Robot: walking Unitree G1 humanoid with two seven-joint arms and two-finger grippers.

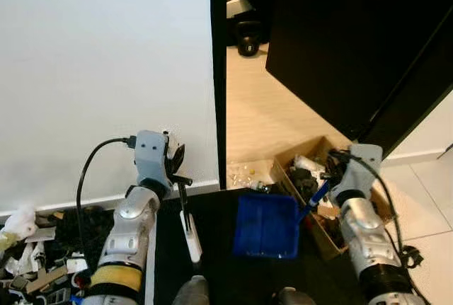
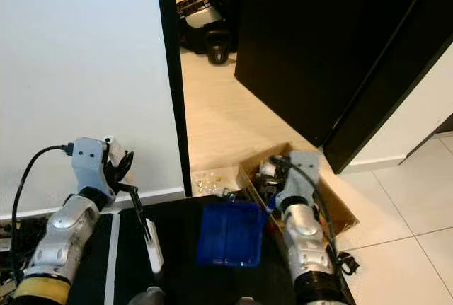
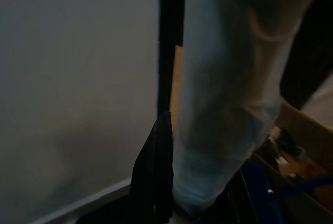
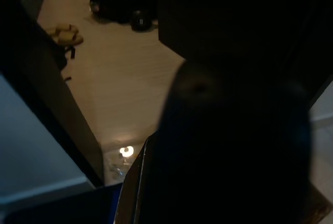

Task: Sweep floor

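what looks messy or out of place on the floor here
Small pale debris lies scattered by the doorway, beside an open cardboard box crammed with junk. A heap of clutter sits along the white wall's base.

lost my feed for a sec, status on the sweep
Left gripper shut on brush handle. Right gripper shut on blue dustpan. Cardboard box and doorframe ahead.

You've got an open cardboard box (image 1: 333,245) of clutter right of the doorway, kettlebell (image 1: 248,42) beyond it, cable junk pile (image 1: 39,248) by the white wall (image 1: 106,71).
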